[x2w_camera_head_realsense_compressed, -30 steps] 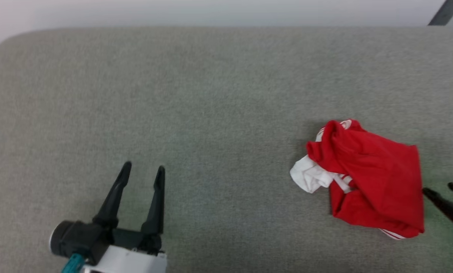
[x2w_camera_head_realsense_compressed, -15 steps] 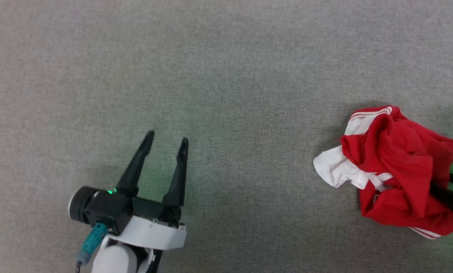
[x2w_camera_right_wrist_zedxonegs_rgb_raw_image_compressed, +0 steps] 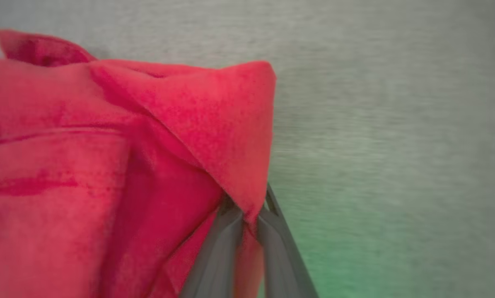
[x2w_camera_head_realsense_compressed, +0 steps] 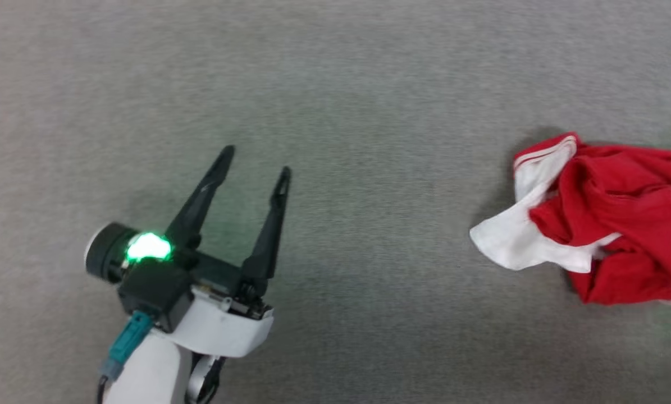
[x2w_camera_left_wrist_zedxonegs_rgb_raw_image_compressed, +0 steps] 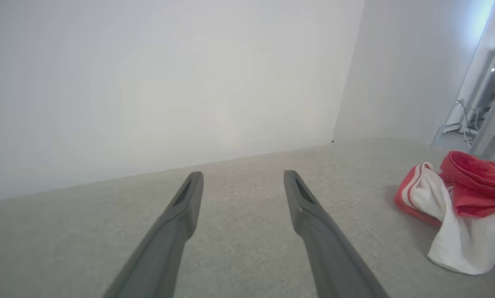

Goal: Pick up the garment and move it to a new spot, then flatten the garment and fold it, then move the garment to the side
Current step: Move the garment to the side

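Pinching a fold of the bunched garment (x2w_camera_head_realsense_compressed: 621, 224), our right gripper (x2w_camera_right_wrist_zedxonegs_rgb_raw_image_compressed: 249, 217) is clamped; our left gripper (x2w_camera_head_realsense_compressed: 256, 161) sits open, lower left. Moving, flattening and folding seemingly remain.

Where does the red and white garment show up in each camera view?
Head view: garment at the right edge, mid-height, cut off by the border, white part pointing left.
Left wrist view: garment at lower right, to the right of the open left tool.
Right wrist view: garment across the left half, a red fold pinched in the right tool.
Shared landmark: the grey surface it lies on.
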{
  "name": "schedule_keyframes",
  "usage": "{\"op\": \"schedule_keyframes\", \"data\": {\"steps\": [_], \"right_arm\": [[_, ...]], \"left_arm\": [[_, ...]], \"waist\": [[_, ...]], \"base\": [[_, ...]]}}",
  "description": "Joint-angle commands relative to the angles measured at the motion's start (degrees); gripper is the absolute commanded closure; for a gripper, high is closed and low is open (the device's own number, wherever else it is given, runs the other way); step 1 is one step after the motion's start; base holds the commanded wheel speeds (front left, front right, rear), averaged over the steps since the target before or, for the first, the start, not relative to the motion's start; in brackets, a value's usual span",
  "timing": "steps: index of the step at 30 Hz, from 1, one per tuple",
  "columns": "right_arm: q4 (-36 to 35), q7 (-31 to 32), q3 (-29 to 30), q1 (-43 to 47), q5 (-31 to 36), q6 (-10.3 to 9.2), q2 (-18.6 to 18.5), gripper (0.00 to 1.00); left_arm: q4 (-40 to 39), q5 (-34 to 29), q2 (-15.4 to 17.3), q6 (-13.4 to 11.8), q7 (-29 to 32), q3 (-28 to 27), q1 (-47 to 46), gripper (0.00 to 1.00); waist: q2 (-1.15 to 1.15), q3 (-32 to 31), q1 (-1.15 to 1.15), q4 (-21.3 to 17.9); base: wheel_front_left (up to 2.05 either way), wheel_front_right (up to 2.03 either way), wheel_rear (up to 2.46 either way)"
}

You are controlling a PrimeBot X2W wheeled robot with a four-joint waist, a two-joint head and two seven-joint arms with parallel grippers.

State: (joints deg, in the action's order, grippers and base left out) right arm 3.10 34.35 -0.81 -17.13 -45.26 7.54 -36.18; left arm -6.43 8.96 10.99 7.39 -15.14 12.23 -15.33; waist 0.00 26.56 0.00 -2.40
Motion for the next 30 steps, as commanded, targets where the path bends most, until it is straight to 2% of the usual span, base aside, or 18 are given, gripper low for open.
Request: {"op": "schedule_keyframes", "data": {"steps": [1,9,15,22,30], "right_arm": [[0.33,-1.08,0.91,-0.83,0.31,-0.12,-0.39,1.00],[7.45,-8.24,3.87,-5.05,3.08,-0.12,-5.32,1.00],[16.15,-13.49,5.26,-11.30,4.88,-0.12,-6.65,1.00],[28.90,-20.84,6.04,-21.75,8.46,-0.12,-6.40,1.00],[44.19,-28.20,2.93,-33.19,14.38,-0.12,-4.87,1.00]], "left_arm": [[-0.17,-0.69,0.80,0.13,0.04,0.69,-1.46,0.00],[0.75,-1.37,6.22,0.13,0.04,7.08,-11.18,0.00],[1.45,-1.25,9.15,0.13,0.04,10.11,-19.98,0.00],[2.60,-1.02,11.89,0.12,0.04,14.81,-30.31,0.00],[5.51,-0.22,12.61,0.12,0.04,19.76,-38.79,0.00]], "waist": [[0.00,1.29,0.00,-4.17],[0.00,5.27,0.00,-10.06],[0.00,8.27,0.00,-12.56],[0.00,11.90,0.00,-14.11],[0.00,15.64,0.00,-14.75]], "base": [[0.00,0.00,0.00],[0.00,0.00,0.00],[0.00,0.00,0.00],[0.00,0.00,0.00],[0.00,0.00,0.00]]}}
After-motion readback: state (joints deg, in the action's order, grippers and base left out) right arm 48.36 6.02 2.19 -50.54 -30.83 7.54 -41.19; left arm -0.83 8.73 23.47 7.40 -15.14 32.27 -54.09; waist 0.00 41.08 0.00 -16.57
